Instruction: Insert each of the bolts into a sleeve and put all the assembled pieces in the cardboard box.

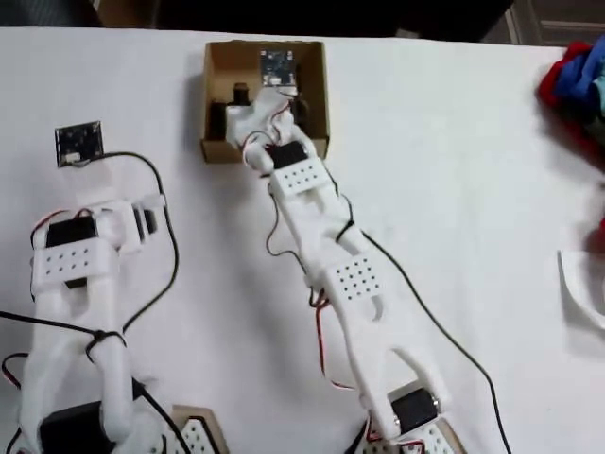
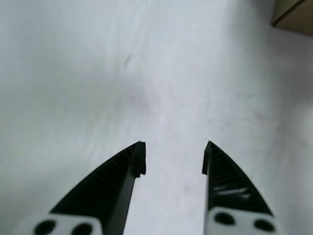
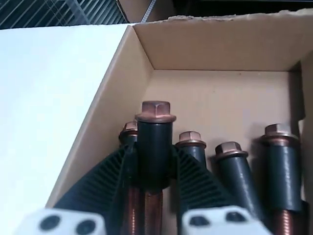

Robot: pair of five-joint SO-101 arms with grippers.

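Sleeved bolt (image 3: 154, 137), clamped in the right gripper (image 3: 152, 164), is best lowered fully into the cardboard box (image 1: 217, 90) at upper centre before release; left gripper (image 2: 173, 159) is held wide.

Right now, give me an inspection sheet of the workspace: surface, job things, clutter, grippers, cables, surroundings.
Surface: white table, faint marks seen.
Job's things: cardboard box with four sleeved bolts seen lying inside; a fifth bolt, also sleeved, is gripped in the box.
Clutter: coloured heap and white curved piece at one table edge.
Grippers: left gripper open over bare table; right gripper shut on the fifth bolt.
Cables: black cable loops by the left arm; another cable trails beside the right arm.
Surroundings: dark area past the far edge.
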